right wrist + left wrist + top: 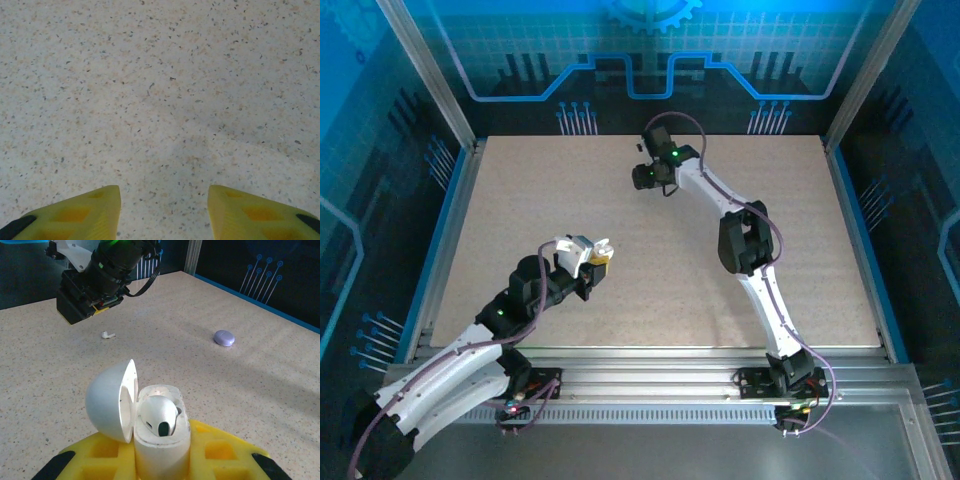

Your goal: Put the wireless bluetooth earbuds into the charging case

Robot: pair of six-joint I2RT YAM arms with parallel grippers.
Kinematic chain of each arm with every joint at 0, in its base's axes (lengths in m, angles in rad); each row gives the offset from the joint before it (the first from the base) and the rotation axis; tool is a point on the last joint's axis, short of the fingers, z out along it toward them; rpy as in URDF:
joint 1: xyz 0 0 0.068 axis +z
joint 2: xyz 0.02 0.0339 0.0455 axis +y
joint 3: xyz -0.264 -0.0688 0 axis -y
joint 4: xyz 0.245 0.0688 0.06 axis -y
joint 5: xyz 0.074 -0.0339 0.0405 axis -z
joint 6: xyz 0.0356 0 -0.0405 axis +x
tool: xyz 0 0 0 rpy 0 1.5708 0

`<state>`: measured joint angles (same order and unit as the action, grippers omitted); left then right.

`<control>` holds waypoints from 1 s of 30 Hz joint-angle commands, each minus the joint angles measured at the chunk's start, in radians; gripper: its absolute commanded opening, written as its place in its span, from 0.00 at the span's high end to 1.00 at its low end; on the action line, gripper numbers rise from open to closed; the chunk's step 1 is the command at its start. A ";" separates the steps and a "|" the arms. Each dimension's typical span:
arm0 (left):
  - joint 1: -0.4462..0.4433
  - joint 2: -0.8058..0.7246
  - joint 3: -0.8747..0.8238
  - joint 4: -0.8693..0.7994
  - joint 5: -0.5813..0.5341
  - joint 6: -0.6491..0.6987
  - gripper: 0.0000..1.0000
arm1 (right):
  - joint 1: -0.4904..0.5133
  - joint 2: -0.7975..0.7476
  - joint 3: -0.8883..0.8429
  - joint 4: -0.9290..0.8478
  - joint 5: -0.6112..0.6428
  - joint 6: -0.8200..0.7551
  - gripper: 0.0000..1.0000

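- Charging case (150,440) against the speckled table (260,390): broad, flat, mostly bare beyond the case.
- Beyond the case, right gripper (164,192): hanging over bare tabletop, yellow fingers partway apart, nothing between them.
- Under the case, left gripper (157,457): clamped tight on the lower shell, holding it upright.
- Case itself: hard, smooth, light plastic, probably slippery; open lid likely the weak part, so best held by the body.
- Beyond the case, away from its lid side, lilac puck (223,337): well apart, no obstacle.
- Inside the case, seated earbud (159,416).
- Beyond the case on its lid side, loose earbud (107,334), near the right gripper: tiny, glossy, featherweight, likely to skid; best pinched across its sides. Open table between it and the case.
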<state>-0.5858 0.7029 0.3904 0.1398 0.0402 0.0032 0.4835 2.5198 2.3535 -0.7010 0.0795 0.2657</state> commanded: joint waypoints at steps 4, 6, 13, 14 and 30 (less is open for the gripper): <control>-0.006 0.002 0.039 0.023 -0.015 0.020 0.82 | -0.031 0.068 0.066 -0.005 -0.047 0.007 0.49; -0.008 0.004 0.040 0.024 -0.016 0.020 0.82 | -0.040 0.074 0.066 -0.002 -0.052 0.010 0.50; -0.007 0.021 0.041 0.037 -0.011 0.017 0.82 | -0.058 0.100 0.085 -0.026 -0.060 0.003 0.51; -0.007 0.025 0.042 0.038 -0.009 0.017 0.82 | -0.060 0.100 0.084 -0.033 -0.056 0.002 0.53; -0.007 0.037 0.044 0.048 -0.007 0.017 0.82 | -0.066 0.098 0.061 -0.094 0.011 -0.042 0.58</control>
<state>-0.5858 0.7376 0.3923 0.1558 0.0402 0.0032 0.4290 2.5965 2.4031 -0.7609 0.0650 0.2485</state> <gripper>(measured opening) 0.224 0.425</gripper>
